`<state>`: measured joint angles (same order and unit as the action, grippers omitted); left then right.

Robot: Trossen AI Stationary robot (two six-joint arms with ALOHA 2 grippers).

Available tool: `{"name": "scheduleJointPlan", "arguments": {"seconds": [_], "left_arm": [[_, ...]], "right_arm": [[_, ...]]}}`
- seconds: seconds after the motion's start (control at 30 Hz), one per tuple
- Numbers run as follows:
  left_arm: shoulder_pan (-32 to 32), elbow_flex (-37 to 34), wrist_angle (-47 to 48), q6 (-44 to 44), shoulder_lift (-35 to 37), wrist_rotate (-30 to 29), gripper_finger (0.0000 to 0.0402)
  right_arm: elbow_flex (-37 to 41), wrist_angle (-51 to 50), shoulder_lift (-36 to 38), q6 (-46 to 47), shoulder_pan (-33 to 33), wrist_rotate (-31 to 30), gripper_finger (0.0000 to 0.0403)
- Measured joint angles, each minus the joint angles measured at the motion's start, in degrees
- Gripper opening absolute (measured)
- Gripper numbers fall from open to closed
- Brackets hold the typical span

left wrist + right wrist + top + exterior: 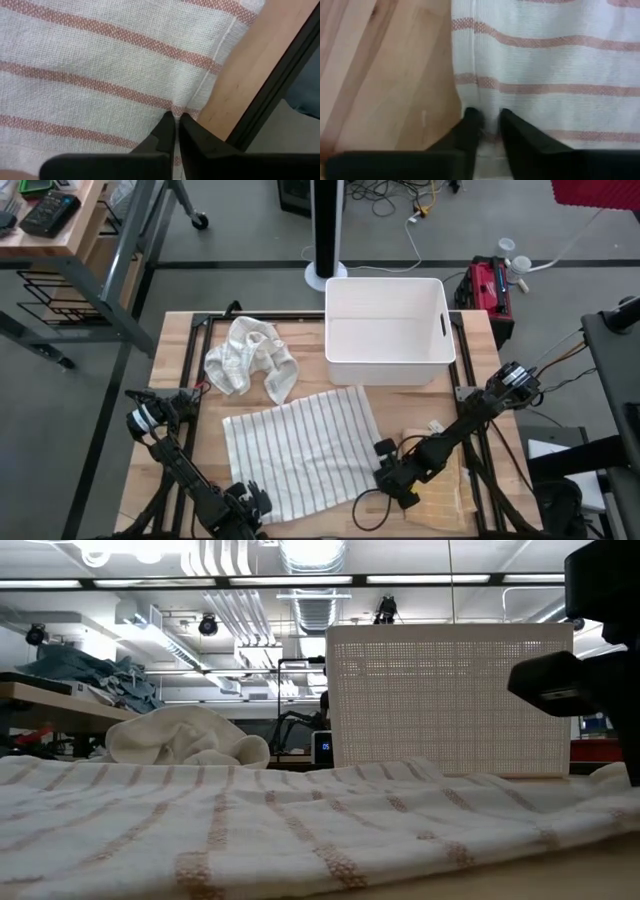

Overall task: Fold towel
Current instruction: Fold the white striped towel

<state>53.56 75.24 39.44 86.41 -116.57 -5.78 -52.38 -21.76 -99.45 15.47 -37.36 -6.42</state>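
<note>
towel (pixel 300 450) near edge in plain view at 6 o'clock, bin (pixel 450 700) right side blocked by blurred arm (pixel 590 660), low view

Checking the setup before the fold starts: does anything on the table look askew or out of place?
The striped towel lies flat but skewed to the table's edges. Behind it a second white cloth sits crumpled in a heap beside the white bin. Nothing looks spilled or damaged.

Lab or workshop, exposed ceiling ducts (pixel 300 555), workbench (pixel 60 220), floor cables (pixel 400 200)
</note>
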Motion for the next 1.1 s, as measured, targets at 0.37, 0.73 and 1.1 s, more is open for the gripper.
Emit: {"name": "scheduleJointPlan", "arguments": {"seconds": [0.37,0.73,1.1], "left_arm": [[0.25,3.23,6.56,2.42,0.38,0.60,0.0001],[0.18,18.20,25.76,4.06,0.13,-0.11,0.0001],[0.17,24.56,19.76,6.41,0.22,2.92,0.0001]], "right_arm": [[0.21,-4.30,0.91,1.71,-0.40,-0.27,0.0004],[-4.66,-14.53,4.05,4.09,-3.45,0.59,0.0001],[-14.67,-29.09,4.10,5.13,-8.39,0.37,0.0000]]}}
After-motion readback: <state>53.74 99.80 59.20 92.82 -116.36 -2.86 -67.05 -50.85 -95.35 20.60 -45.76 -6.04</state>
